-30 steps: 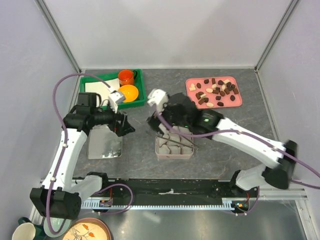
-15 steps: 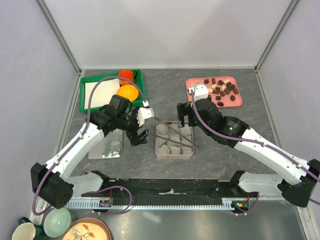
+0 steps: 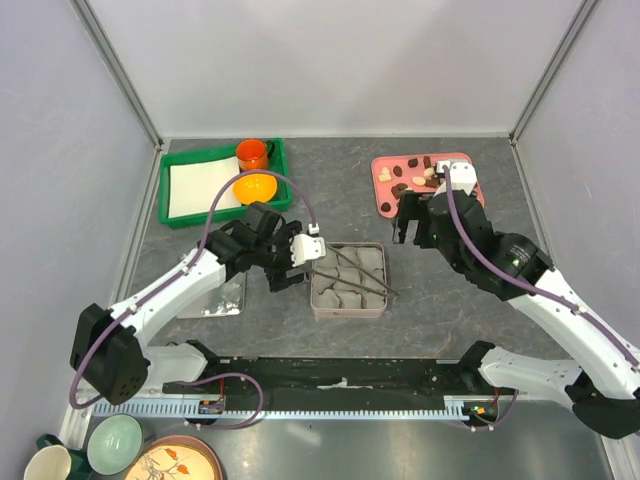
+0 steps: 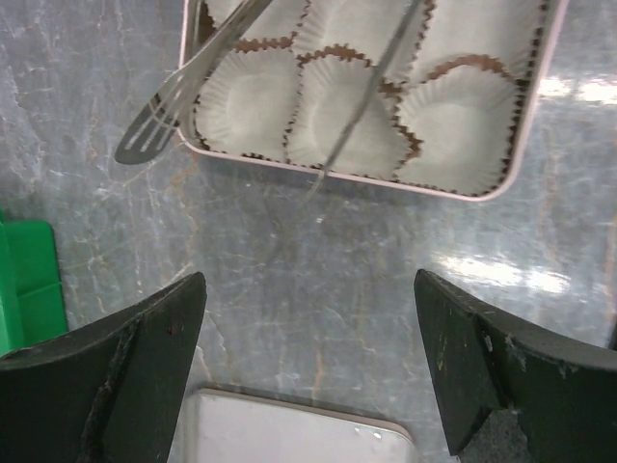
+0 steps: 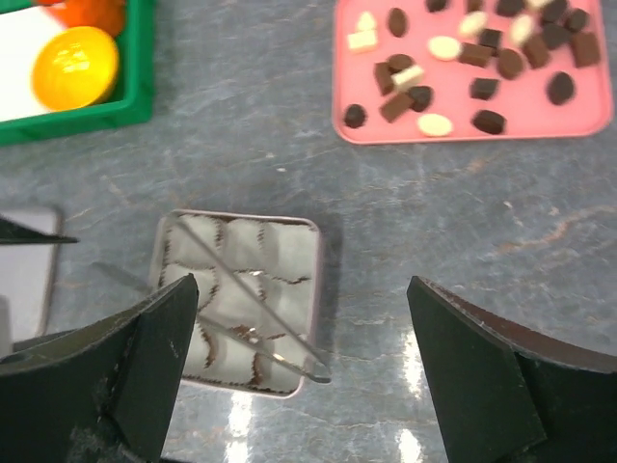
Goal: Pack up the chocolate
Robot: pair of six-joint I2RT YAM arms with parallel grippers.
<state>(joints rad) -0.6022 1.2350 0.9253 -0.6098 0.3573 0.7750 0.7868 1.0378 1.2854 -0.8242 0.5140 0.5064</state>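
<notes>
Between the jaws of the left gripper (image 4: 307, 299): nothing. They are spread wide and empty, hovering over bare worktop (image 3: 330, 185) just at 9 o'clock of the tin (image 3: 347, 313). Right gripper (image 5: 301, 289) is the same, jaws released and empty, up over the worktop between the tin and the pink tray (image 5: 386, 135), which sits at 1 o'clock of the tin.

Outward: the tin holds white paper cups (image 4: 337, 106), and every one that shows is empty. Metal tongs (image 4: 154, 116) lie slantwise over the tin, one slotted tip hanging past the rim on the left-arm side. All the chocolate (image 5: 482, 89) is on the pink tray, dark and pale pieces lying loose, none in the tin. Silver lid (image 4: 289, 429) lies flat at 9 o'clock of the tin, partly under the left arm. Green tray (image 3: 164, 190) at 10 o'clock holds an orange bowl (image 3: 255, 187) and orange cup (image 3: 252, 153); not part of this job.

Step, my read: the very start, packing not begun, arms poised.

Next move probably calls for getting the tongs off the tin, since they block the cups. They are thin and sit on the rim, so the jaws would need to close low across one arm of them. Otherwise the right goes to 1 o'clock for a piece. Pieces are small and crowded, so neighbours may get nudged; best to pick one at the tray's near edge.
</notes>
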